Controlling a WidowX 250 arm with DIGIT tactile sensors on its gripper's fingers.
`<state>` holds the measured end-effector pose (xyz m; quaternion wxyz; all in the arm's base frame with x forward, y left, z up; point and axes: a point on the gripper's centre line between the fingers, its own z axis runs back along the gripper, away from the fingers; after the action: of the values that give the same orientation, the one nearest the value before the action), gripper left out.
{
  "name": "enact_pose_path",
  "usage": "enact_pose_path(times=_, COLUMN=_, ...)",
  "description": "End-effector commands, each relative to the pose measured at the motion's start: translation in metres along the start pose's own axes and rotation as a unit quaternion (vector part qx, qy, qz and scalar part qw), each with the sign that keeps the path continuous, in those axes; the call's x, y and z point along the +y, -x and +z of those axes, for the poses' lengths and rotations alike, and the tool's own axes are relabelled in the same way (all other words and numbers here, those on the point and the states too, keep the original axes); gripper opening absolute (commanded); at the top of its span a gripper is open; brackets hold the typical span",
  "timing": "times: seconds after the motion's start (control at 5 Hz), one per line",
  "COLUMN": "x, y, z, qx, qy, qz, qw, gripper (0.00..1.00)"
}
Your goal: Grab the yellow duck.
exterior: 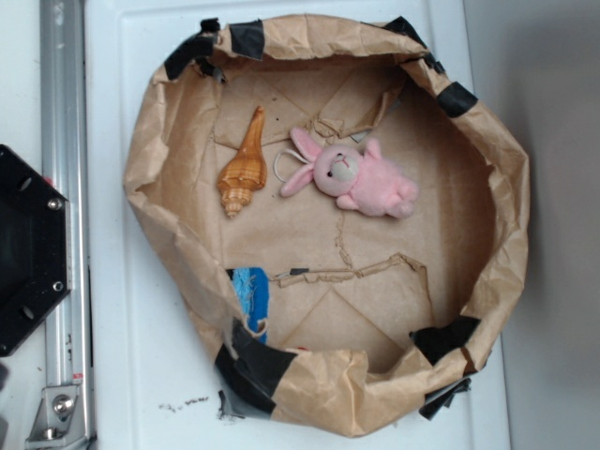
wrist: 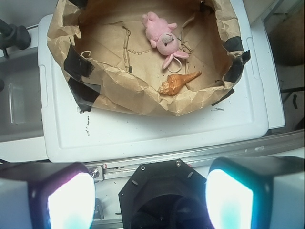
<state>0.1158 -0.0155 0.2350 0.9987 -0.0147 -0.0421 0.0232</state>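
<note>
Still at the search stage, nothing approached yet. White tabletop [exterior: 122, 375] carries a crumpled brown paper bag [exterior: 511, 187] rolled down into a shallow nest and patched with black tape. My pincer [wrist: 150, 200] hangs well back from it over the black arm base [wrist: 162, 183], its two pads wide apart with nothing between them. Inside the bag I see a pink plush bunny [exterior: 361, 178], with an orange-brown seashell [exterior: 244, 169] just beside it, apart from the body. A blue scrap [exterior: 251, 292] is tucked under the near fold of the paper. The yellow duck shows in neither view, so I can't describe it. My guess is it's hidden under a fold or outside the frame. Next move calls for bringing the wrist camera over the bag and finding the duck before any descent.
</note>
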Motion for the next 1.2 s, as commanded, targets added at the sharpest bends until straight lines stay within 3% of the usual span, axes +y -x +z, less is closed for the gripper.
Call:
enact_pose_path(times=0.0, x=0.0, y=0.0, z=0.0, qx=0.0, qy=0.0, qz=0.0, qw=1.0, gripper=1.0)
enact_pose_path(times=0.4, x=-0.003, y=-0.087, z=-0.034, qx=-0.037, qy=0.092, qz=-0.009, qw=0.995, gripper=1.0)
enact_pose_path(times=0.6, x=0.001, y=-0.109, z=-0.059, qx=-0.027, qy=0.095, qz=-0.008, qw=0.995, gripper=1.0)
enact_pose_path(times=0.8, x=-0.002, y=-0.117, z=-0.083, qx=-0.007, qy=0.07, qz=-0.005, qw=0.998, gripper=1.0)
enact_pose_path(times=1.0, x=-0.004, y=-0.116, z=-0.085, qx=-0.007, qy=0.061, qz=-0.007, qw=0.998, gripper=1.0)
